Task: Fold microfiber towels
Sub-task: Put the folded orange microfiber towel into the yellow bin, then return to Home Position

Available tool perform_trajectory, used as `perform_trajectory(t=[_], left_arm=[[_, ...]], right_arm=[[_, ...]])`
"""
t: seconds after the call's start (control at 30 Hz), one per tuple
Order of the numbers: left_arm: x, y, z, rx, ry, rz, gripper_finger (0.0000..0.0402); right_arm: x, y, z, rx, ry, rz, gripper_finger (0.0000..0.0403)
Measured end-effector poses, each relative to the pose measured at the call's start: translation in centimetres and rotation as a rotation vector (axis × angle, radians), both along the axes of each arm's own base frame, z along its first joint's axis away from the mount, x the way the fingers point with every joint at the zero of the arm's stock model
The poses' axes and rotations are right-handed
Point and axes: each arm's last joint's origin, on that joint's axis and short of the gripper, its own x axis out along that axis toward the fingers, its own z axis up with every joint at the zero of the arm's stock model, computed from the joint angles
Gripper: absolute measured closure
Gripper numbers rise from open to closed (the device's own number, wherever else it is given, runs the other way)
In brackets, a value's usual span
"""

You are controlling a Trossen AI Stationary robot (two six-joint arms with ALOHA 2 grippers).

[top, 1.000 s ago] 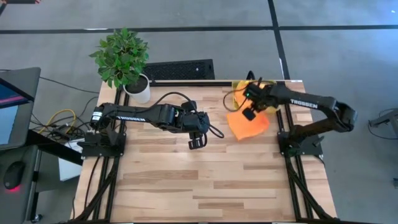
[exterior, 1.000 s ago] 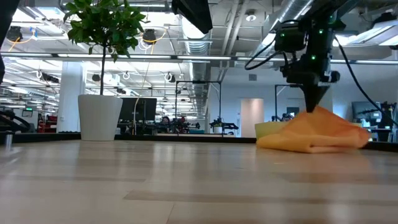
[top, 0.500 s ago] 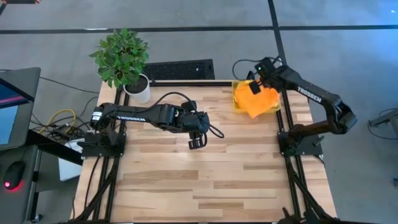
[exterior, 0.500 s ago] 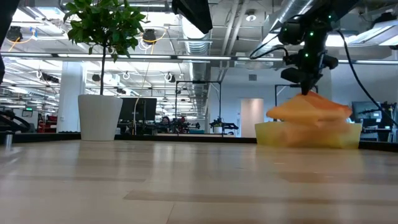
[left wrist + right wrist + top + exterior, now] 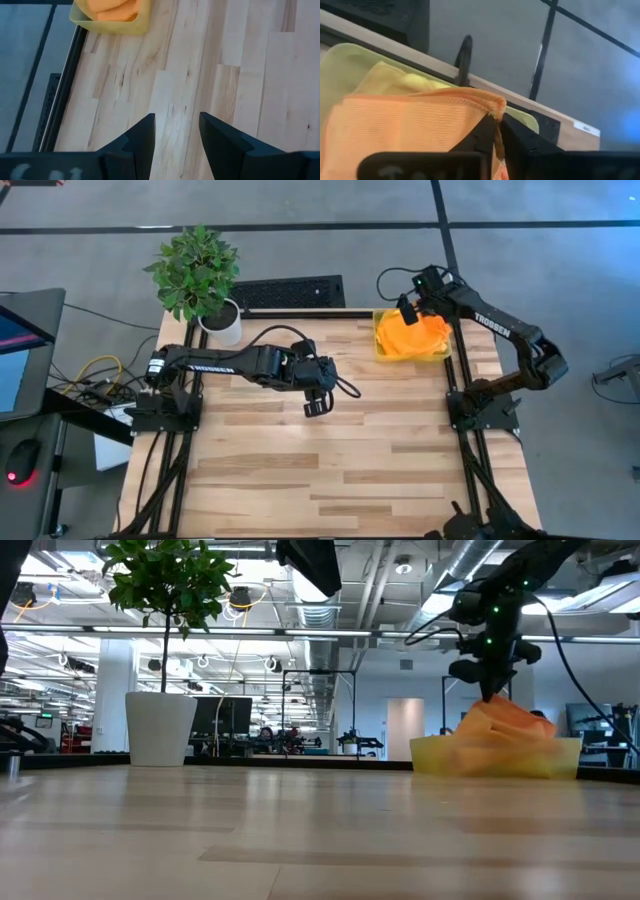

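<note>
An orange microfiber towel [image 5: 418,335] lies bunched in the translucent yellow bin [image 5: 379,345] at the table's far right corner. It rests on a yellow towel [image 5: 387,75] in the same bin [image 5: 335,62]. My right gripper [image 5: 405,309] stands over the bin's far side, shut on the orange towel [image 5: 410,125]. The low view shows the towel [image 5: 505,725] heaped above the bin's rim [image 5: 432,752] under that gripper [image 5: 490,692]. My left gripper [image 5: 315,406] hangs open over bare table at mid-table [image 5: 177,131], touching nothing. My right gripper pinches the orange towel's stitched edge at a corner [image 5: 492,106] between its two fingertips [image 5: 482,131]. The fingers slant down over the bin. The rest of the towel lies slack in the bin below, on the yellow towel.
A potted plant [image 5: 205,280] in a white pot stands at the far left corner. A dark grille [image 5: 290,292] lies beyond the far edge. The middle and near half of the wooden table [image 5: 340,470] show bare boards.
My right gripper has carried the orange towel from the table's far right area toward the far right corner and over the bin, turning as it went. The towel, first dragged on the table, now lies bunched inside the bin.
</note>
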Motion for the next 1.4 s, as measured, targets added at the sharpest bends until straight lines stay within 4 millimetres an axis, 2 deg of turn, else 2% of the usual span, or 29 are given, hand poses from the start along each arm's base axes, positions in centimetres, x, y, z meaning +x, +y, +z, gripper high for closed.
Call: perform_trajectory(t=[0.13, 0.37, 0.5, 0.6, 0.73, 0.77, 0.83, 0.97, 1.13, 1.23, 1.4], left_arm=[[0.0, 0.2, 0.0, -0.001, 0.001, 0.005, 0.0255], [0.0, 0.2, 0.0, 0.003, 0.007, 0.001, 0.0255], [-0.1, 0.3, 0.0, 0.048, 0.002, 0.036, 0.0264], [-0.6, 0.6, 0.6, 0.067, 0.000, 0.051, 0.0296], [-2.2, 1.3, 2.3, 0.052, -0.029, 0.061, 0.0373], [-2.7, 1.5, 2.9, 0.043, -0.038, 0.063, 0.0387], [-4.1, 2.2, 4.2, 0.026, -0.063, 0.082, 0.0393], [-7.1, 3.2, 6.0, -0.005, -0.128, 0.086, 0.0399], [-9.7, 3.8, 5.9, -0.067, -0.259, 0.021, 0.0401], [-11.3, 3.9, 4.9, -0.087, -0.382, -0.031, 0.0401], [-15.2, 4.2, 2.7, -0.100, -0.552, -0.015, 0.0401]], right_arm=[[0.0, -0.1, 0.1, -0.014, -0.001, -0.004, 0.0321], [-0.1, 0.0, 0.3, -0.005, 0.029, 0.005, 0.0226], [0.2, 0.4, 2.2, 0.047, 0.030, 0.045, 0.0198], [0.8, 1.4, 4.5, 0.062, 0.038, 0.089, 0.0225], [1.3, 4.0, 8.4, 0.023, 0.025, 0.202, 0.0327], [1.3, 5.0, 9.3, 0.021, 0.012, 0.240, 0.0360], [1.2, 7.1, 10.8, 0.017, -0.055, 0.334, 0.0387], [0.5, 11.7, 13.1, 0.022, -0.249, 0.571, 0.0384], [-0.8, 16.6, 15.1, 0.010, -0.458, 0.917, 0.0395], [-1.1, 18.7, 15.0, -0.016, -0.613, 1.057, 0.0392], [-1.8, 21.2, 12.8, -0.063, -0.786, 1.211, 0.0398]])
